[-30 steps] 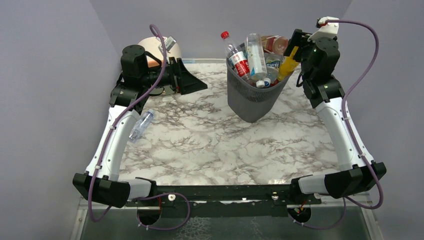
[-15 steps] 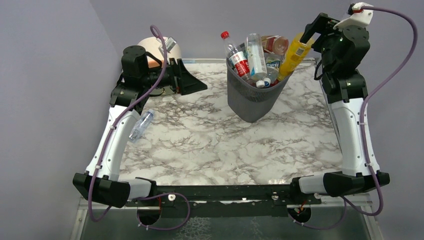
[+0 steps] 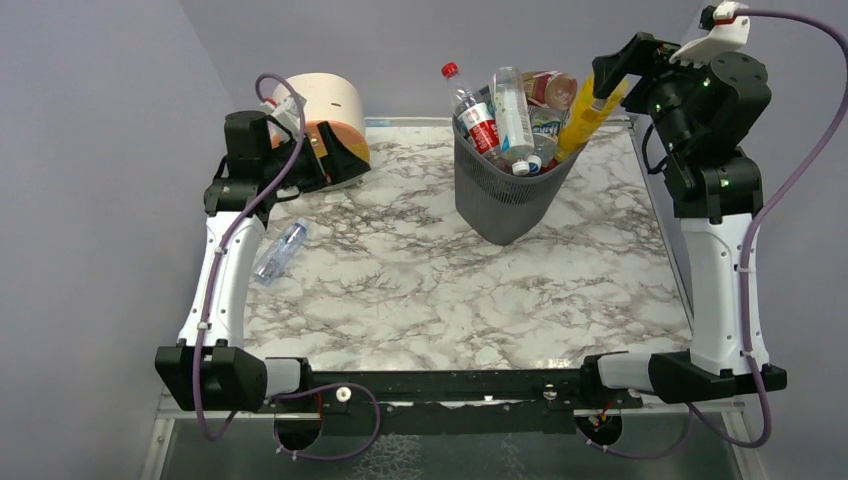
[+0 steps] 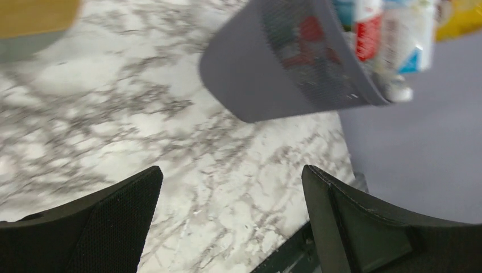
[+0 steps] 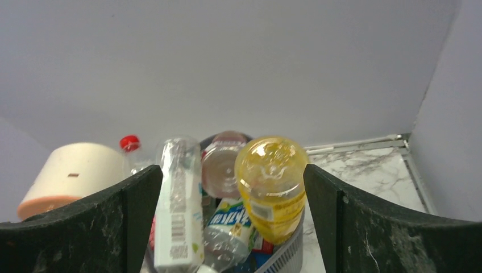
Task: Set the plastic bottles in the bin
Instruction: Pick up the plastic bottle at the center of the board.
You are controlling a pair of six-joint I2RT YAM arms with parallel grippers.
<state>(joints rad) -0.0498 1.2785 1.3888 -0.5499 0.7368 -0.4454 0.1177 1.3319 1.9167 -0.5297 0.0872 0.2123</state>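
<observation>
The bin (image 3: 505, 200), a dark grey mesh wastebasket, stands at the back middle of the table, packed with several plastic bottles. Among them are a red-capped one (image 3: 468, 108), a clear white-labelled one (image 3: 512, 112) and a yellow one (image 3: 580, 122) leaning on the right rim. My right gripper (image 3: 612, 75) is open just above the yellow bottle (image 5: 271, 182), not touching it. One clear bottle (image 3: 280, 250) lies on the table at the left. My left gripper (image 3: 343, 160) is open and empty, low by the drawer unit. Its wrist view shows the bin (image 4: 256, 79) ahead.
A round beige-orange drawer unit (image 3: 325, 100) lies at the back left, right behind my left gripper; it also shows in the right wrist view (image 5: 68, 176). Grey walls close in the table at the back, left and right.
My right gripper has let go of the yellow bottle, now propped in the bin, and risen up and right. My left gripper has pulled back left toward the drawer unit.
</observation>
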